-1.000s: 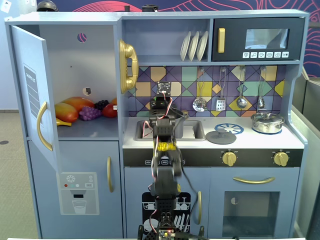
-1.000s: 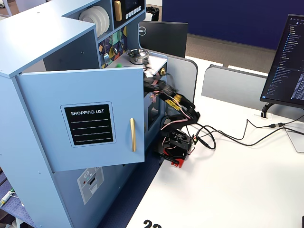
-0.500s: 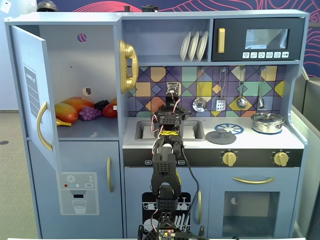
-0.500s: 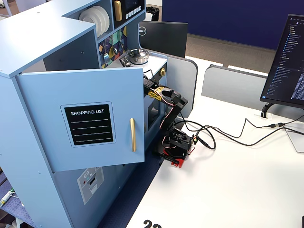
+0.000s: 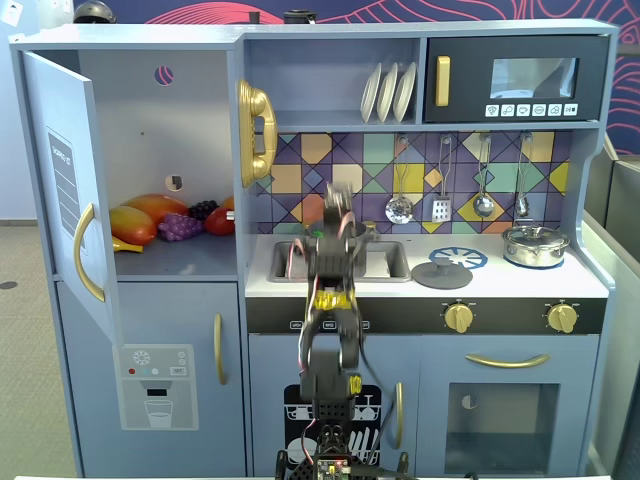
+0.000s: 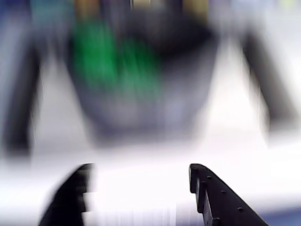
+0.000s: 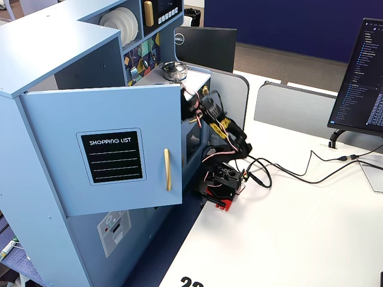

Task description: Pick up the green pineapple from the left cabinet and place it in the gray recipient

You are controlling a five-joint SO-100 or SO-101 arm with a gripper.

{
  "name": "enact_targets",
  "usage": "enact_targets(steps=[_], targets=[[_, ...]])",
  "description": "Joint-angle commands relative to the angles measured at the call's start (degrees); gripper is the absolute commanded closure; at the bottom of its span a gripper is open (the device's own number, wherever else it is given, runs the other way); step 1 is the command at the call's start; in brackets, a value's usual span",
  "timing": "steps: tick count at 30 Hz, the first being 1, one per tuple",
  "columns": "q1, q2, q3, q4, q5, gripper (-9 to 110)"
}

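In the wrist view, which is blurred by motion, the green pineapple (image 6: 113, 66) lies inside the dark gray recipient (image 6: 141, 110), toward its left side. My gripper (image 6: 140, 169) is open and empty, its black fingers apart at the bottom edge, short of the pot. In a fixed view my arm reaches up over the sink and my gripper (image 5: 338, 205) is blurred; the pot and the pineapple are hidden behind it. The left cabinet (image 5: 150, 130) stands open, its door (image 5: 65, 190) swung out; the door also shows in the other fixed view (image 7: 102, 155).
A mango (image 5: 135, 222), purple grapes (image 5: 180, 226) and a red fruit (image 5: 220, 221) lie on the cabinet shelf. The sink (image 5: 385, 262), a flat gray lid (image 5: 441, 273) and a silver lidded pot (image 5: 535, 245) sit on the counter. Cables (image 7: 287, 170) cross the desk.
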State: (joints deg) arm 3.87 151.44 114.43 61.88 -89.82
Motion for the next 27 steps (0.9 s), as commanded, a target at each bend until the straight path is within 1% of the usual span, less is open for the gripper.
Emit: enact_targets(steps=[1, 5, 9, 12, 15, 18, 21, 24, 27], targets=[[1.1, 10.2, 14.9, 3.5, 2.8, 96], [0.3, 15.6, 30.4, 2.2, -0.3, 99], [-0.9, 21.4, 43.2, -1.4, 4.0, 101], [-1.1, 25.1, 49.7, -0.8, 6.0, 101], [-1.1, 28.7, 54.0, 2.5, 7.3, 101], [-1.2, 30.6, 57.5, 4.7, 5.0, 101], [-3.2, 30.7, 57.6, 10.6, 6.5, 101], [-4.6, 30.7, 57.6, 19.3, 2.8, 99], [-4.6, 30.7, 57.6, 23.7, 1.8, 98]])
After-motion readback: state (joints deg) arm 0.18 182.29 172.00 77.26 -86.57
